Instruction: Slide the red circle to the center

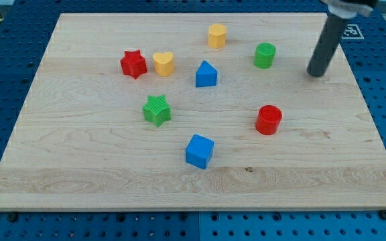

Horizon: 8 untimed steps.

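Observation:
The red circle (269, 120) is a short red cylinder on the wooden board (79, 154), right of the middle and a little below it. My tip (317, 73) is the lower end of a dark rod coming in from the view's top right. It rests on the board above and to the right of the red circle, well apart from it. The green circle (265, 55) stands to the tip's left.
A red star (133, 64), a yellow heart (163, 63) and a blue triangular block (206, 74) sit in the upper middle. A yellow block (217, 35) is near the top edge. A green star (157, 110) and a blue cube (200, 151) lie lower down.

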### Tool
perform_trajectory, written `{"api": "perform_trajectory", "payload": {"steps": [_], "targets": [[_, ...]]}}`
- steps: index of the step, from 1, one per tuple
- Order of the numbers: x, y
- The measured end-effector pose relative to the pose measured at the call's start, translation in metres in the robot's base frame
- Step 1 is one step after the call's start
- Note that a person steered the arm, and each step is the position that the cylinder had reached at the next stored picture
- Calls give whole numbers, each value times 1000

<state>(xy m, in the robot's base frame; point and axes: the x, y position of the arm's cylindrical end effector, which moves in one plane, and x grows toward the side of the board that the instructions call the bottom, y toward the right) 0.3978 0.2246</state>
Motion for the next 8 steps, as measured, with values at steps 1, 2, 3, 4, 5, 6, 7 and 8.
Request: {"api": "perform_trajectory", "payload": {"steps": [1, 2, 3, 4, 5, 6, 7, 8], "targets": [[70, -1], [85, -6], [92, -18], [103, -42], [103, -45], [103, -82], [103, -96], [101, -104]]}}
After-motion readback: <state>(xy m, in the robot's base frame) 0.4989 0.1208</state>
